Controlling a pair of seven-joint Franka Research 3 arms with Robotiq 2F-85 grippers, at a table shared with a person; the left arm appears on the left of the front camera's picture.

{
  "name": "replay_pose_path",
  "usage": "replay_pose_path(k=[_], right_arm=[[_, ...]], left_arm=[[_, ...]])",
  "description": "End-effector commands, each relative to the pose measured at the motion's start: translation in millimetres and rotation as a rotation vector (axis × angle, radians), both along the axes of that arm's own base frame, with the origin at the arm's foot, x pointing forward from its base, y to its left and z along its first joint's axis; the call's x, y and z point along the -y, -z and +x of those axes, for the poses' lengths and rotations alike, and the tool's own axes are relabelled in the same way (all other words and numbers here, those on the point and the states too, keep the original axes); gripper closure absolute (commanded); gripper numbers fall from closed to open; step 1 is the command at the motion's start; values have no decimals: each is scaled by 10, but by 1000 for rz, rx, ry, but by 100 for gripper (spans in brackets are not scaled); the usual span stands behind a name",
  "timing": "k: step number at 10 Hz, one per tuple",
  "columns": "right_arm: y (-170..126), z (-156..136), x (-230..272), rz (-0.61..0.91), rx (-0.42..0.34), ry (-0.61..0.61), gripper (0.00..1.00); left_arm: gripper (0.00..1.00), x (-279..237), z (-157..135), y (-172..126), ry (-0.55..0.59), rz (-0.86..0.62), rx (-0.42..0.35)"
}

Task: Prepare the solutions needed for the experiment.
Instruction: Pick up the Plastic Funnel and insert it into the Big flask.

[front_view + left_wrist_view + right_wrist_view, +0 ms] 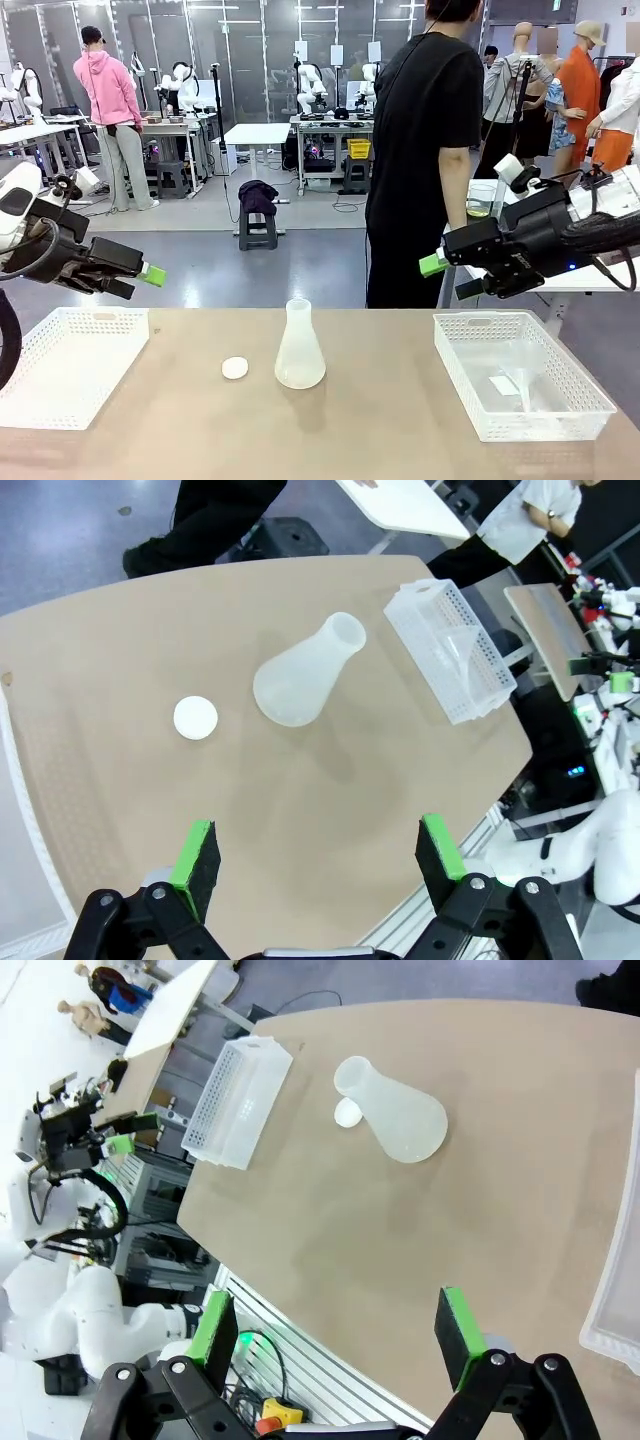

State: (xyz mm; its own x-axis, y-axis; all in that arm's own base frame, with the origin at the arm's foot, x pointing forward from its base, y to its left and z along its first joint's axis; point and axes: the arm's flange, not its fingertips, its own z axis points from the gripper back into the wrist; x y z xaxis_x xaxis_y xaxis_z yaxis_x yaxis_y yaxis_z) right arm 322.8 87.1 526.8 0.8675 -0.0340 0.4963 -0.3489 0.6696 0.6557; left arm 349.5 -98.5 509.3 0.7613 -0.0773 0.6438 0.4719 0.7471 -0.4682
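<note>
The solution [479, 210] shows as a thin layer of clear, pale yellow-green liquid in the bottom of a see-through vessel [480, 193]. The vessel looks like a small beaker, though it is too small and far off to be sure. It stands upright, apparently on a white side table [600, 280], just beside the person [430, 150] in black.

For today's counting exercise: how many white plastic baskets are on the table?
2. The left basket sits at the left end of the table; the right basket sits at the right end. None seems hidden.
</note>
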Motion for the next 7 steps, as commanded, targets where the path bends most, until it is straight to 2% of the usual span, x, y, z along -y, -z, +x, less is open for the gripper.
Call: replay_pose_path(k=[1,3,5,6,7], right_arm=[[25,-16,15,127,-32,26,0],[65,-11,13,224,-96,46,0],[150,43,-32,313,-156,34,0],[183,53,-38,339,-169,39,0],[237,50,-32,369,-213,33,0]], left_arm=[[0,6,-49,-14,22,-140,-57],[0,42,-64,-35,2,-245,-153],[0,76,2,-21,63,-408,-223],[0,94,23,-17,91,-459,-223],[0,85,20,10,145,-545,-228]])
